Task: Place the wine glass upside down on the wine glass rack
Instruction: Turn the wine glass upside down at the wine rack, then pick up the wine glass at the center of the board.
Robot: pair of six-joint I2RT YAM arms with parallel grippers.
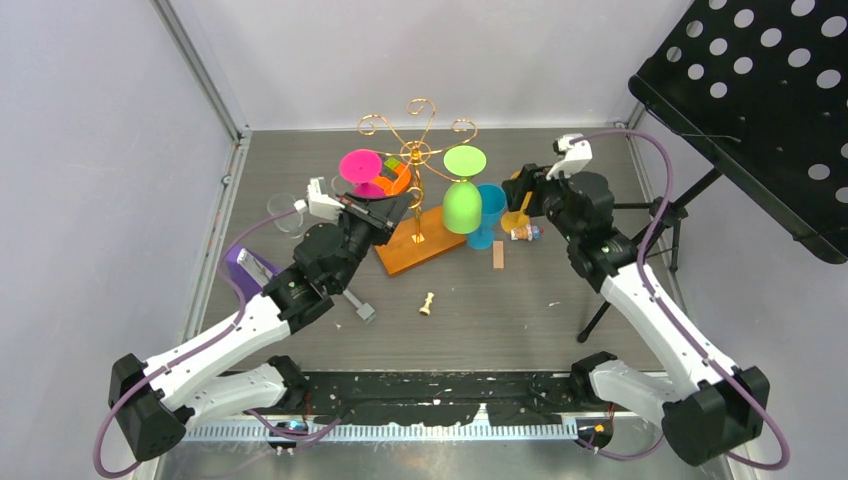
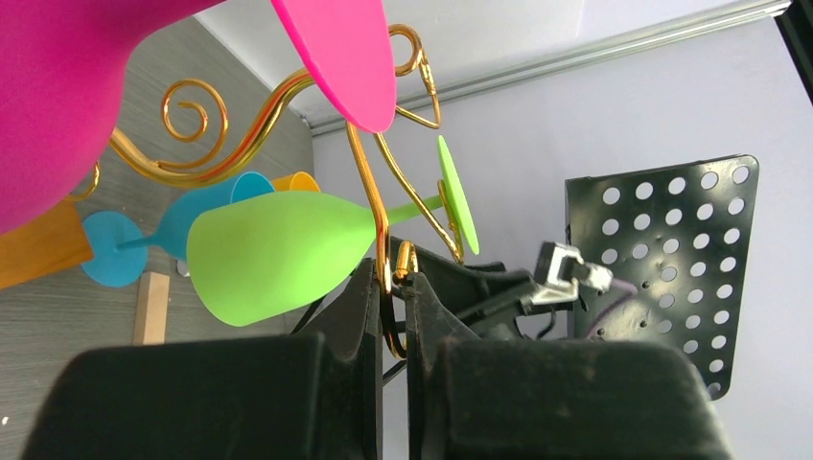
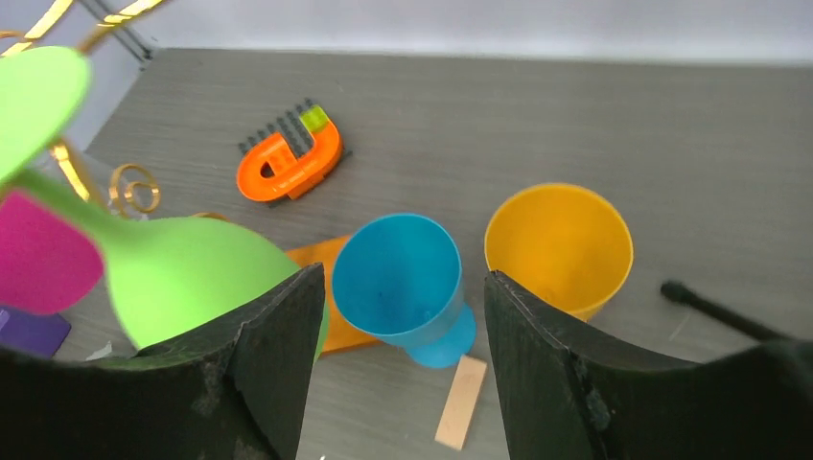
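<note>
The wine glass rack (image 1: 415,150), gold wire on an orange-brown wooden base (image 1: 420,250), stands mid-table. A green wine glass (image 1: 462,203) hangs upside down from a right arm of the rack, foot on top (image 1: 465,160). A pink wine glass (image 1: 362,172) hangs on the left side. My left gripper (image 1: 398,205) is shut on a gold wire of the rack (image 2: 387,251), with the green glass (image 2: 278,254) just beyond it. My right gripper (image 3: 403,326) is open and holds nothing, right of the green glass (image 3: 182,278) and above an upright blue glass (image 3: 398,278).
A yellow glass (image 3: 556,244) stands beside the blue one. An orange brush (image 3: 292,158), a wooden block (image 3: 462,402), a chess piece (image 1: 427,303), a clear glass (image 1: 285,212) and a purple object (image 1: 243,265) lie around. A black perforated music stand (image 1: 760,100) overhangs the right side.
</note>
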